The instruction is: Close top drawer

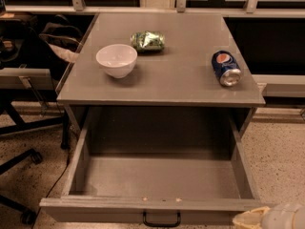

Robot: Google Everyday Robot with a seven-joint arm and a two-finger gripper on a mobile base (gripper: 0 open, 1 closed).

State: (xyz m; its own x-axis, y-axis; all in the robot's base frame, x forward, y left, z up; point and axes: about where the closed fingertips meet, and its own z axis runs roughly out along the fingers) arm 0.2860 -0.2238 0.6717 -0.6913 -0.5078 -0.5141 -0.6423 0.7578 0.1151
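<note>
Gripper [274, 217] sits at the bottom-right edge of view. Only a cream-and-white part of it shows, so its grip state isn't readable.

Top drawer [162, 175] is pulled far out of the cabinet, deep grey box interior exposed. Its front panel runs left from the gripper, and the panel's right end is right at the gripper. They overlap in view, but contact isn't confirmable.

Black loop handle [162, 221] is at the centre of the drawer front, left of the gripper and at about its height, clearly apart from it. A few pale specks [161, 200] lie on the front rim, just above the handle.

Grey cabinet top [181, 80] is beyond the drawer, up and left of the gripper. On it:
- Pepsi can [226, 67], lying on its side near the right edge, the closest item to the gripper and almost straight beyond it
- white bowl [116, 59], upright, far left of the gripper line
- crumpled green can [148, 40], just behind and to the right of the bowl, not touching it

The Pepsi can is well apart from both the bowl and the green can.

Office chair base [19, 163] is far left of the gripper, on the speckled floor [281, 161].
</note>
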